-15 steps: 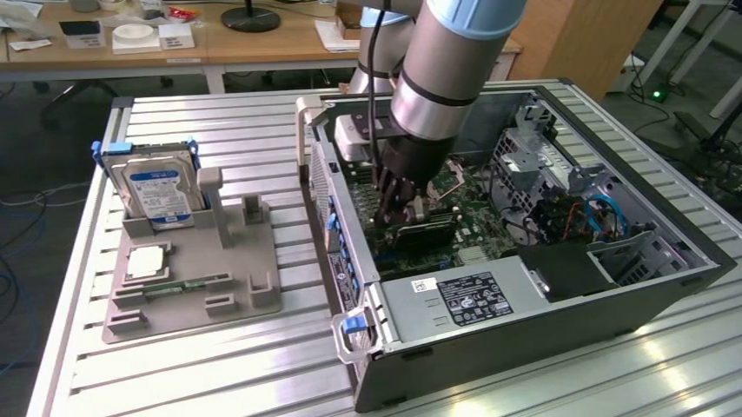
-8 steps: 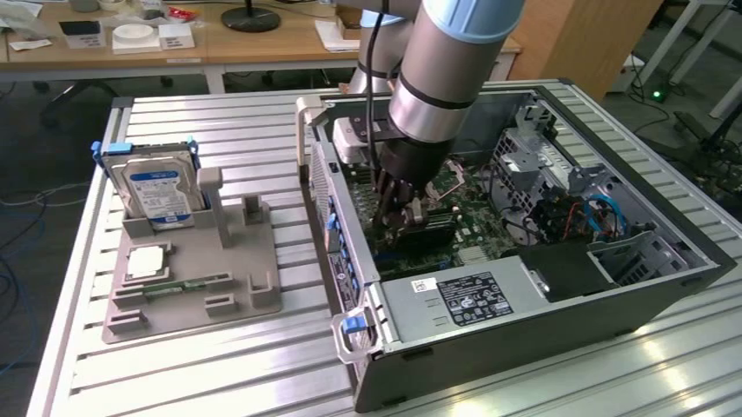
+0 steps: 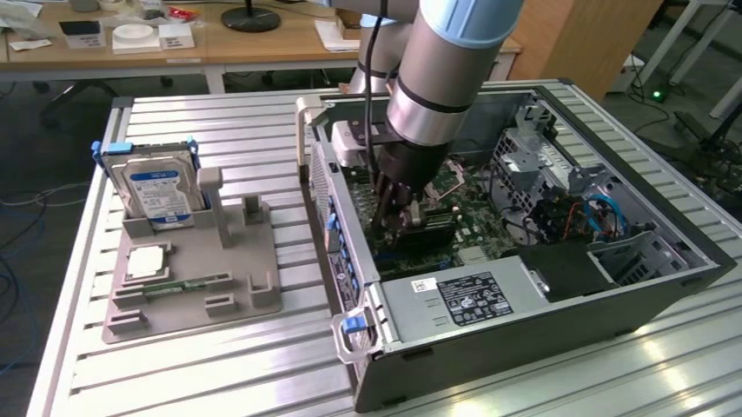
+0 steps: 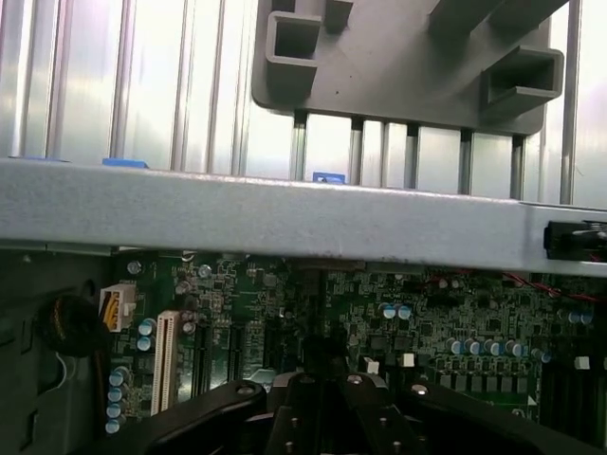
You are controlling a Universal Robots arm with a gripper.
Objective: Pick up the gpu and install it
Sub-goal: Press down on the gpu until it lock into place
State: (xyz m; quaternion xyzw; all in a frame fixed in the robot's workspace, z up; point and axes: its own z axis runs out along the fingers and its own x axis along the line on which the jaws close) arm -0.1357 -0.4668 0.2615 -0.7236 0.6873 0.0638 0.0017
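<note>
- Centre of the exterior view: the robot arm reaches down into the open computer case (image 3: 649, 261), its hand (image 3: 400, 215) low over the motherboard (image 3: 464, 221).
- The hand's fingers are pressed together. A dark card, apparently the gpu (image 3: 420, 228), stands on edge just under them, at the board's slots; whether it is pinched or merely pushed is hard to tell.
- In the wrist view, the fingers (image 4: 313, 417) sit at bottom centre over the green board, the case wall (image 4: 285, 223) crossing mid-frame.
- To do this well, I judge: keep the card upright, lined with its slot, and press straight down evenly.
- Left of the exterior view, a grey parts holder (image 3: 186, 278) on the counter carries a hard drive (image 3: 156, 191).
</note>
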